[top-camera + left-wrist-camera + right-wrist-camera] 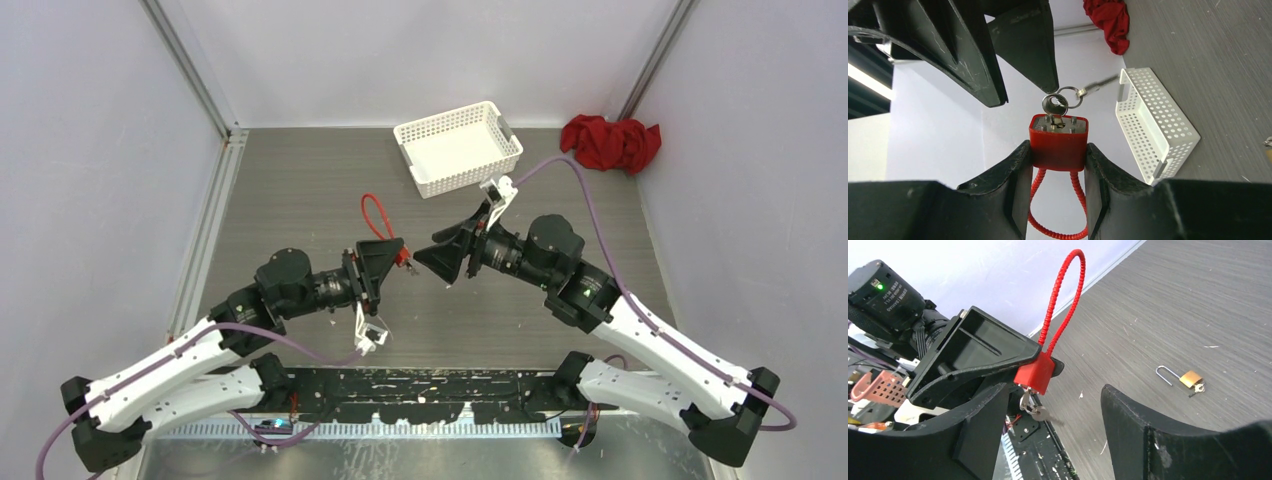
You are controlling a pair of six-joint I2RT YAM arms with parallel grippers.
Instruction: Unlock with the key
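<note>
**A:** Left wrist view first. What's between the fingers?

**B:** 1 red cable lock [1058, 145]. The left gripper [1058, 152] is clenched on its body, 1 finger [998, 182] on each flank. The red cable loops back behind the fingertips. 1 key [1054, 106] sits in the keyhole on the face that points away from the fingers. 1 ring [1069, 97] hangs through the key, and something metal and blurred dangles from the ring. I cannot tell if that is a 2nd key.

**A:** And beyond those fingertips?

**B:** The 2 black fingers of the other arm, spread apart, with their tips just past the key.

**A:** Now the right wrist view.

**B:** The right gripper [1052, 392] is released. Its 2 fingers stand wide apart and grasp nothing. The lock hangs near the finger on the left of this view, with the key pointing down toward the gap. Out past the other fingertip, well apart, 1 brass padlock [1191, 378] lies on the table [1168, 300]. Its shackle is swung open and a small key sits against it.

**A:** And overhead?

**B:** 2 arms, tips nearly meeting at mid-table, with the lock at the left fingertips. Far beyond the fingers there's 1 white basket [458, 148] and 1 red cloth [610, 142].
</note>
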